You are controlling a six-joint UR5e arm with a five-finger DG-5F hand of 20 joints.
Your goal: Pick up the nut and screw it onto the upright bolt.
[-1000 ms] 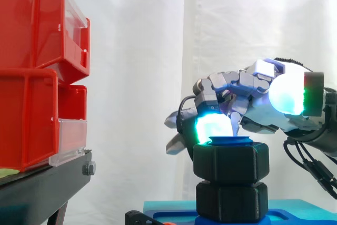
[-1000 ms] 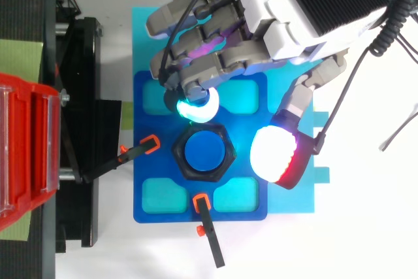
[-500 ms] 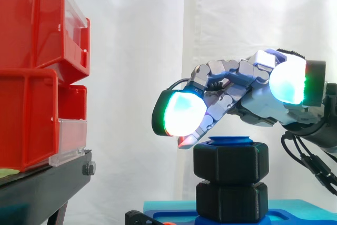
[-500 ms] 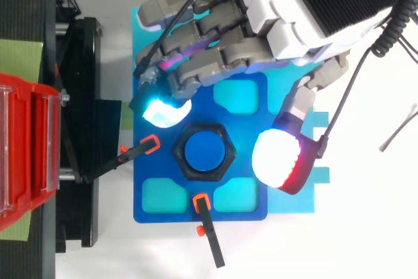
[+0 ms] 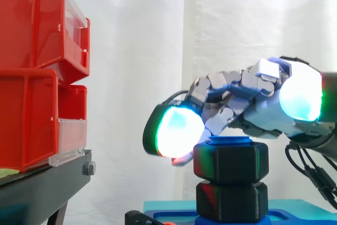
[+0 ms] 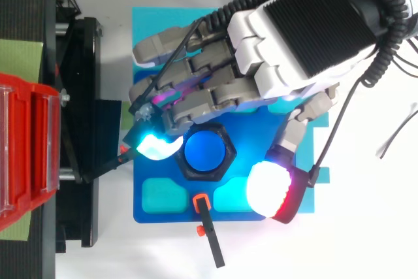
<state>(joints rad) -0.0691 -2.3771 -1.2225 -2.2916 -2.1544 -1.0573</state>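
The hand (image 6: 307, 37) hangs over the black nut (image 5: 231, 163). Its fingers (image 5: 176, 130) are stretched out and loose and hold nothing. The nut sits on the blue bolt (image 6: 206, 151), above another black block (image 5: 231, 201) on the blue plate (image 6: 140, 208).

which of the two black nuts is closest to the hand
The upper nut, just under the top of the blue bolt: the hand hangs right over it. The lower nut sits beneath it, farther down.

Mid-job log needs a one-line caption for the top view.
Open robot hand straddles the black hexagonal nut on the blue upright bolt, with glowing pads on either side of it.
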